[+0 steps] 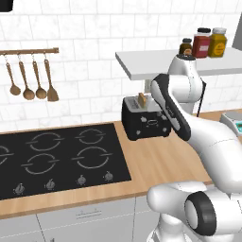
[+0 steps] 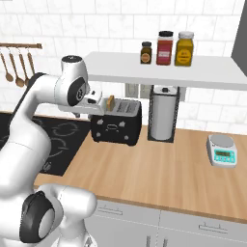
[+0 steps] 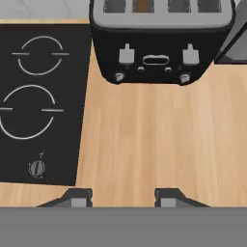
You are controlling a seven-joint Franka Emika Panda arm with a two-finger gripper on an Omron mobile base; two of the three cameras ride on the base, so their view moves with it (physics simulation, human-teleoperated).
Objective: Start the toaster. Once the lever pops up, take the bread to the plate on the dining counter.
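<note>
**Bread up in the toaster, claw held above the worktop in front of it**

While the arm reaches over the wooden worktop [image 2: 159,169], the black hob [image 1: 56,158] takes up the worktop's left part, its front edge lined with small knobs. Along the back, under a white wall shelf [image 2: 193,72] carrying three jars [image 2: 165,47], stands the toaster [image 2: 117,125], just right of the hob's rear corner. A steel paper-towel holder [image 2: 163,113] stands just beside the toaster on its right, and a small kitchen scale [image 2: 222,151] sits well apart toward the worktop's right end. Wooden utensils [image 1: 30,78] hang from a rail on the tiled wall above the hob.

From the hand camera, the toaster's front shows two levers, a pale oval mark between them and two knobs below. The bread [image 2: 110,102] stands upright in a slot near the toaster's left end, its tan top poking above the silvery top.

The claw [image 3: 123,197] hovers over bare wood ahead of the toaster's front face, clear of it, near the hob's front right corner. Its fingers [image 3: 77,198] stand partly apart with nothing between them. The bread lies beyond the fingertips, slightly right of their midline.
</note>
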